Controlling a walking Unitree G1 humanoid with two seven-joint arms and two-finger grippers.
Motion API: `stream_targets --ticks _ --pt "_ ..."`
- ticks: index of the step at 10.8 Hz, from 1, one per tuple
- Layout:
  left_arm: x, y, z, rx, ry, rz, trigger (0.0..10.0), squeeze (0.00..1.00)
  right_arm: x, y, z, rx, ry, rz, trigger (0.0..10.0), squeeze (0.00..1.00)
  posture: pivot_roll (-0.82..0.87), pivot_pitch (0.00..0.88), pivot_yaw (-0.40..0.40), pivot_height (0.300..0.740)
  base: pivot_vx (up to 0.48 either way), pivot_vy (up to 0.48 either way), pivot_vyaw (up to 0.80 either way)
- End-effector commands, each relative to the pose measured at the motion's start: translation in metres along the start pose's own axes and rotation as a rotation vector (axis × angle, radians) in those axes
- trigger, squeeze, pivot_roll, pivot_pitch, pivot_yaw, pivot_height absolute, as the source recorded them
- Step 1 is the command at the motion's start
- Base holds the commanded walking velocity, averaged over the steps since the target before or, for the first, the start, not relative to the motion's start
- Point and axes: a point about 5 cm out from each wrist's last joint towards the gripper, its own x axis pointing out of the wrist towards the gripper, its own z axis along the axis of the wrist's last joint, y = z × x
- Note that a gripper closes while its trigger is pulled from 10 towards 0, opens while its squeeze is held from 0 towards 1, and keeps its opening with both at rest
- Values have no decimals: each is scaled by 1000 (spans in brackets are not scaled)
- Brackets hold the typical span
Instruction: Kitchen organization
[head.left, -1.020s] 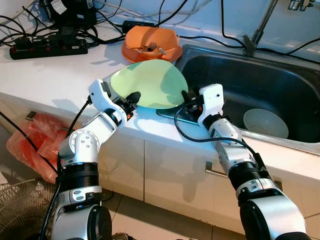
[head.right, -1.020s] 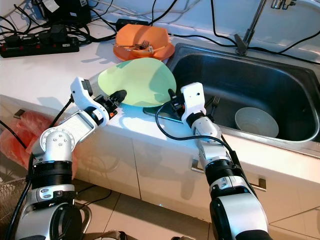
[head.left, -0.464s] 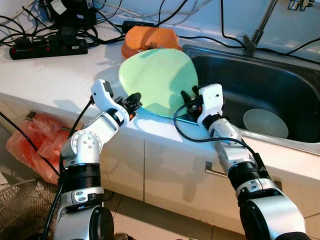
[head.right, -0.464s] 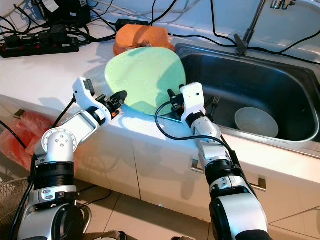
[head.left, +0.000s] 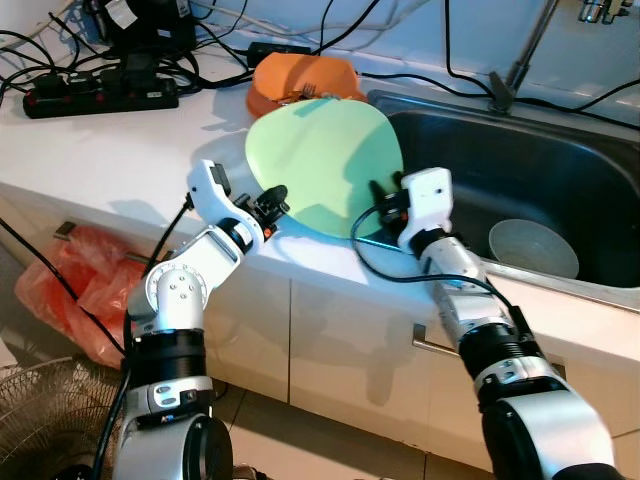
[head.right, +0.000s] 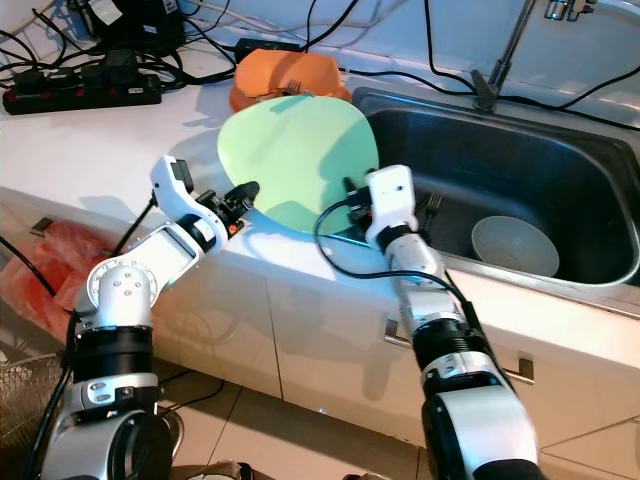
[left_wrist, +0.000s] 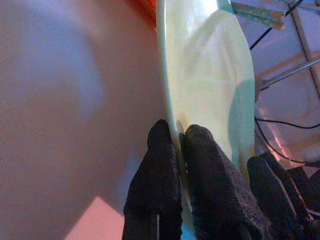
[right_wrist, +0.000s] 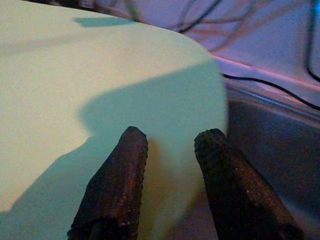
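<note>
- The large pale green round plate (head.left: 325, 165) is held tilted in the air, over the white countertop (head.left: 120, 150) and the rim of the steel sink (head.left: 560, 190).
- The left gripper (head.left: 272, 203) pinches the plate's lower left rim: in the left wrist view the two black fingers (left_wrist: 200, 175) are closed, one on each face of the thin edge.
- The right gripper (head.left: 385, 205) is at the plate's lower right edge. In the right wrist view its fingers (right_wrist: 117, 185) are spread apart and lie against the green face, so it supports the plate but does not clamp it.
- Behind the plate sits an orange plastic bowl (head.left: 300, 75), partly hidden. A small pale grey bowl (head.left: 533, 247) lies in the sink basin.
- I judge that the step in hand is to raise the plate with both arms so it can be moved, perhaps toward the sink.
- To do it well, the left pinch must keep firm, because the smooth rim can slip out between the fingers.
- The right fingers should either close on the rim or press evenly on the face, so the plate does not fall back.
- Both arms should move together at the same speed, so the plate does not twist.
- The plate's upper edge is near the orange bowl, so the lift should go up first and then sideways.
</note>
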Motion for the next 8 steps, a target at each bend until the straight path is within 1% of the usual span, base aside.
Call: stream_targets --ticks 1,2,3,5,8 --pt "1 8 -20 24 99 58 10000 0 -5 -11 -10 7 56 -56 10000 0 68 67 -32 740 0 0 0" --pt "3 3 -24 28 111 42 10000 0 -5 -17 -10 9 61 -90 10000 0 67 67 -34 740 0 0 0" --pt "4 -1 -29 58 127 27 10000 0 -6 -20 -11 7 72 -108 10000 0 69 67 -35 740 0 0 0" --pt "5 -12 -34 98 144 -17 10000 0 -5 -21 -11 5 76 -122 10000 0 71 65 -37 740 0 0 0" --pt "4 -16 -38 117 160 -35 10000 0 -5 -25 -11 5 77 -151 10000 0 69 64 -36 740 0 0 0"
